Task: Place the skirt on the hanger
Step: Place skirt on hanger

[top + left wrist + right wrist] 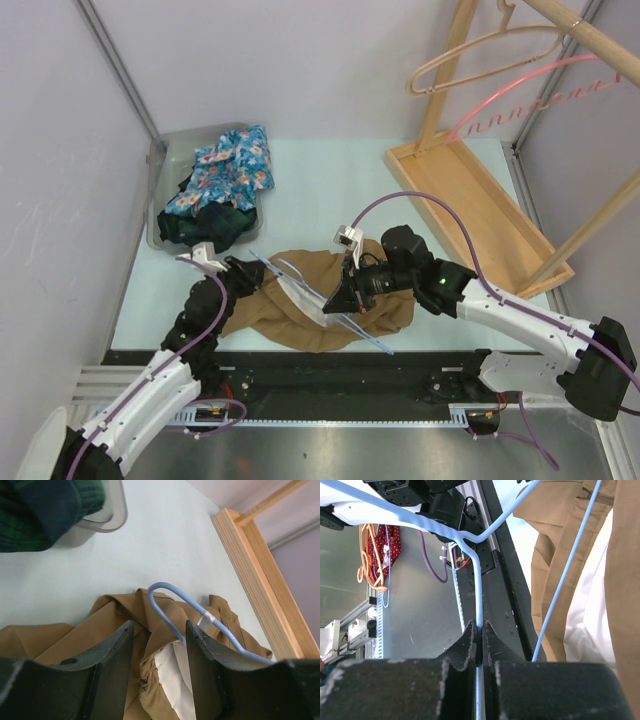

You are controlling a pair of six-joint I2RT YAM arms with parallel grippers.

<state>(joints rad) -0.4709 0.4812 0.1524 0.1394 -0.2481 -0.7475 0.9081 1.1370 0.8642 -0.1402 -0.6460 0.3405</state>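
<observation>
The tan skirt [265, 320] lies crumpled on the table near its front edge, white lining showing at the waistband [170, 675]. A blue wire hanger [300, 275] is held above it, its hook [165, 615] curving over the cloth. My left gripper [255, 275] hovers at the skirt's left end. It [159, 630] is open, its jaws on either side of the waistband fold without pinching it. My right gripper [340, 298] is over the skirt's middle. It [479, 630] is shut on the hanger's wire [477, 580], with the skirt [555, 580] to the right of it.
A grey bin [158, 200] at the back left holds floral and dark green clothes [225, 170]. A wooden rack [470, 200] stands at the back right with a pink hanger [540, 95] and a wooden hanger [480, 55] on its rail. A black rail runs along the table's near edge.
</observation>
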